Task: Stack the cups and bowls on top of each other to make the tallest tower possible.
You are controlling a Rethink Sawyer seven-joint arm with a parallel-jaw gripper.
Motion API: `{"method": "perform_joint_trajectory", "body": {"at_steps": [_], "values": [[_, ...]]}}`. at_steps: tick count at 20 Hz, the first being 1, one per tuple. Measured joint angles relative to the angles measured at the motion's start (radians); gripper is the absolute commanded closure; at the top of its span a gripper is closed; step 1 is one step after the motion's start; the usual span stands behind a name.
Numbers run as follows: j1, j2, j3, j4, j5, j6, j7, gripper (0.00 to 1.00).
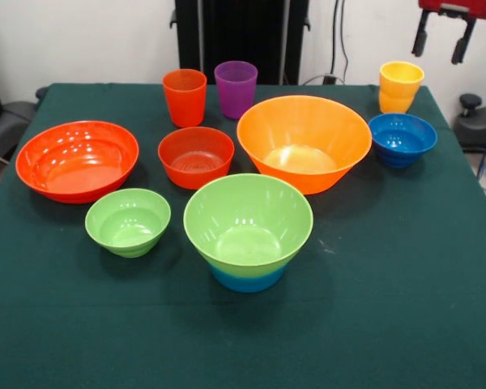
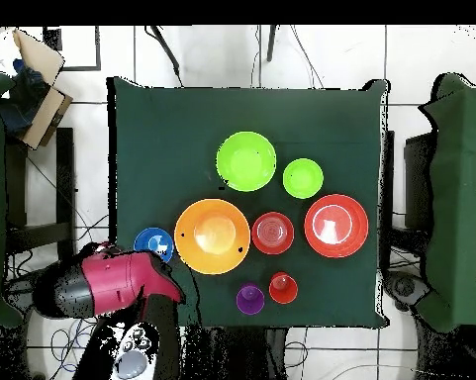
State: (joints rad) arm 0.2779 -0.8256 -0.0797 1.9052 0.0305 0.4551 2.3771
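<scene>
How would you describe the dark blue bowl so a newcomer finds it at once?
Start at the big orange bowl in the middle of the green table. In the front view, the dark blue bowl sits just right of it, with the yellow cup right behind. It is the only dark blue piece, small and standing alone, not stacked.

Gripper (image 1: 443,44) cut off by front view's top edge. Overhead, arm (image 2: 108,282) hides yellow cup and part of dark blue bowl (image 2: 150,240).
</scene>
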Motion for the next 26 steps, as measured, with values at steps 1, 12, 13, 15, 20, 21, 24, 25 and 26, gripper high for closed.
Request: {"method": "perform_joint_trajectory", "body": {"at_steps": [1,12,13,15,20,21,24,25,26], "values": [[0.018,0.012,-0.015,-0.006,0.007,0.000,0.005,0.00],[0.145,0.106,-0.152,-0.050,0.036,0.000,0.069,0.00],[0.150,0.111,-0.159,-0.052,0.037,0.000,0.072,0.00],[0.161,0.131,-0.178,-0.059,0.041,0.000,0.076,0.00],[0.167,0.153,-0.192,-0.066,0.051,0.000,0.076,0.00],[0.167,0.162,-0.197,-0.069,0.057,0.000,0.076,0.00],[0.167,0.177,-0.205,-0.076,0.069,0.000,0.076,0.00],[0.167,0.182,-0.207,-0.078,0.074,0.000,0.076,0.00],[0.167,0.187,-0.210,-0.080,0.078,0.000,0.076,0.00]]}}
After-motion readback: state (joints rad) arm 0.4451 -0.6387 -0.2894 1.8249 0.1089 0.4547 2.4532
